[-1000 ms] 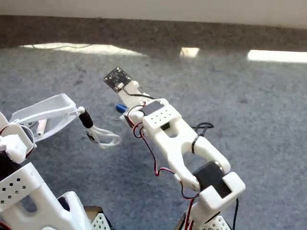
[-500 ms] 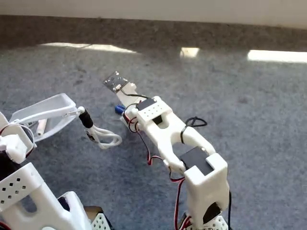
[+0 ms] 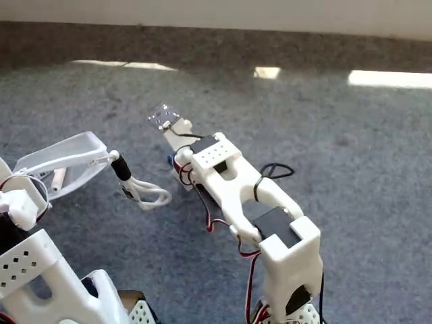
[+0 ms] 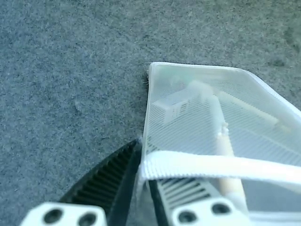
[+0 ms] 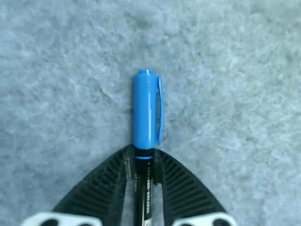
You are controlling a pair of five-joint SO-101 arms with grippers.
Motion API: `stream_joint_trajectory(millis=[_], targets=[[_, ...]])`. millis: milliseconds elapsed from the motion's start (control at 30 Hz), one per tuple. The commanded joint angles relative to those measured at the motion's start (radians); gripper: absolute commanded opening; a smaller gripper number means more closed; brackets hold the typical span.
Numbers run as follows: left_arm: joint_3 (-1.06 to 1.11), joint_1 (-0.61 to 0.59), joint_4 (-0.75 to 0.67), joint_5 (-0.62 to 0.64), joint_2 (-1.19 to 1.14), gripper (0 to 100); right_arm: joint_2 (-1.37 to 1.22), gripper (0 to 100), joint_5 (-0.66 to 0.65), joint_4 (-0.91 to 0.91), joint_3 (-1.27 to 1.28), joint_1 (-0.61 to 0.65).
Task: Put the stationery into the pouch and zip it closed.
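My right gripper (image 5: 142, 157) is closed on the black barrel of the blue-capped marker pen (image 5: 146, 108), lying mid-carpet, ready to lift; my left gripper (image 4: 141, 162) clamps the rim of the white mesh pouch (image 4: 211, 113) near the left edge of the grey carpet (image 5: 56, 56), propping its mouth open for the pen.

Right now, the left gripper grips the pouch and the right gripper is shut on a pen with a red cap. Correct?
No: the cap of the pen is blue, not red, as the right wrist view shows. The rest is correct.
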State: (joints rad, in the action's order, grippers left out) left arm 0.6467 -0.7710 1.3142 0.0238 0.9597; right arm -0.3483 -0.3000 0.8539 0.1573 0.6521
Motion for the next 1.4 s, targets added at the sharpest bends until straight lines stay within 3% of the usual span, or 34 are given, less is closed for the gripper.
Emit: stream_joint_trajectory(millis=[0,567,1067,1267,1367], targets=[[0.007,-0.008,-0.021,0.012,0.03,1,0.122,0.5,-0.005,0.076,-0.05,0.01],[0.005,0.004,-0.017,0.012,0.031,1,0.728,0.5,-0.003,0.105,0.3,0.015],[0.002,0.263,-0.023,0.012,0.031,1,1.221,0.5,0.0,-0.028,0.585,0.016],[-0.031,0.358,-0.017,0.012,0.031,1,1.494,0.5,0.19,-0.028,0.661,0.042],[-0.036,0.401,-0.017,0.012,0.031,1,1.623,0.5,0.213,-0.028,0.705,0.102]])
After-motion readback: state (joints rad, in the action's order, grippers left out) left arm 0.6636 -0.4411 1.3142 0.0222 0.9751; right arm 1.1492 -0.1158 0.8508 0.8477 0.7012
